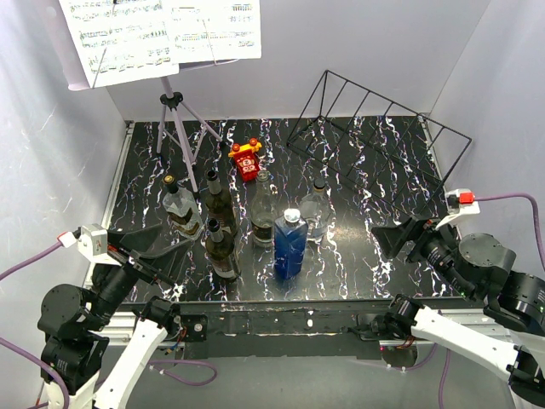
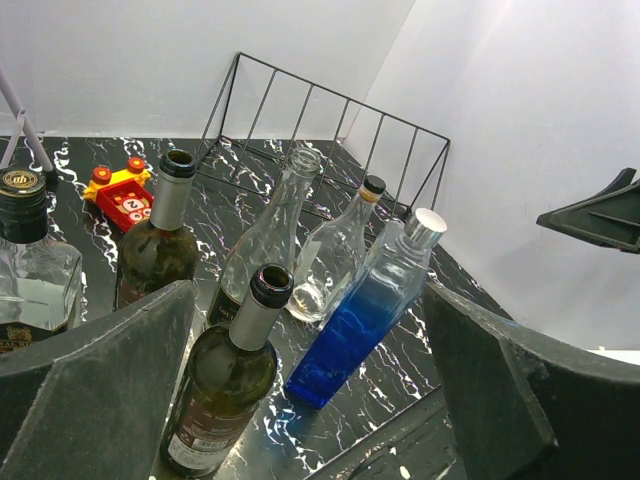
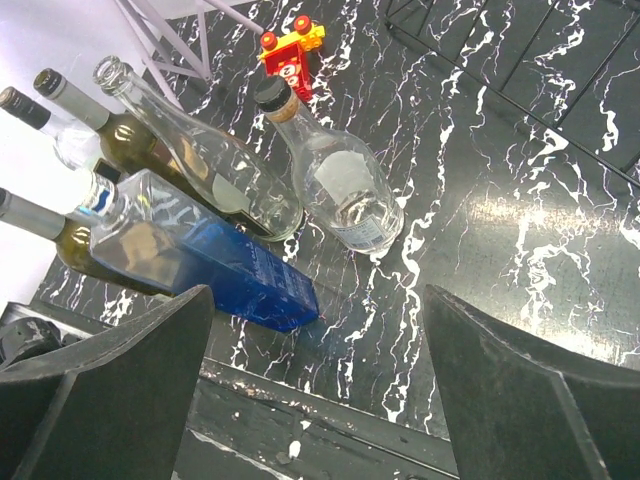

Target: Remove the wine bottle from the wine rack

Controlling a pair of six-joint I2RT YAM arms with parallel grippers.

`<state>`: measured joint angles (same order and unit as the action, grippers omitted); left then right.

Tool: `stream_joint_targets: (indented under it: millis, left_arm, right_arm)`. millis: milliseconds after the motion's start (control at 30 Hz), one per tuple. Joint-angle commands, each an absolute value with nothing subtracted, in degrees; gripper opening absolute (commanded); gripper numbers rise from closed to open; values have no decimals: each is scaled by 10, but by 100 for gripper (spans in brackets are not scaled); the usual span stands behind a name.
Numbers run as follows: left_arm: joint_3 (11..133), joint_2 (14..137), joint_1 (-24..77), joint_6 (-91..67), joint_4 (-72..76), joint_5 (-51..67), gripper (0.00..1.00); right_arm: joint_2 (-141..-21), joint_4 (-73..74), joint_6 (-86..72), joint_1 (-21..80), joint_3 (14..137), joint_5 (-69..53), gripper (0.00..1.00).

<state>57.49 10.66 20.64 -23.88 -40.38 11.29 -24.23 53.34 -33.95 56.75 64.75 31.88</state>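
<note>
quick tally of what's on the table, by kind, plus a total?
Clear bottles: 3
Dark wine bottles: 2
Blue bottle: 1
Wine rack: 1
Music stand: 1
Red toy: 1
Total: 9

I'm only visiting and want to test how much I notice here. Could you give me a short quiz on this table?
1. True or false: a bottle lies in the wine rack.
2. The bottle with the silver cap holds liquid of which colour? A red, B blue, C green.
3. How many bottles stand on the table?
Key: 1 false, the wine rack is empty; 2 B; 3 six.
</note>
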Motion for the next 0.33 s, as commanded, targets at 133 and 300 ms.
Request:
stream_joint_targets:
  millis: [133, 300]
  left_arm:
    - [580, 122, 208, -237, -409, 122, 98]
    - [577, 118, 208, -236, -409, 120, 98]
  right_arm:
    - [-244, 499, -327, 570, 647, 313, 93]
    - [-252, 505, -328, 570, 649, 312, 94]
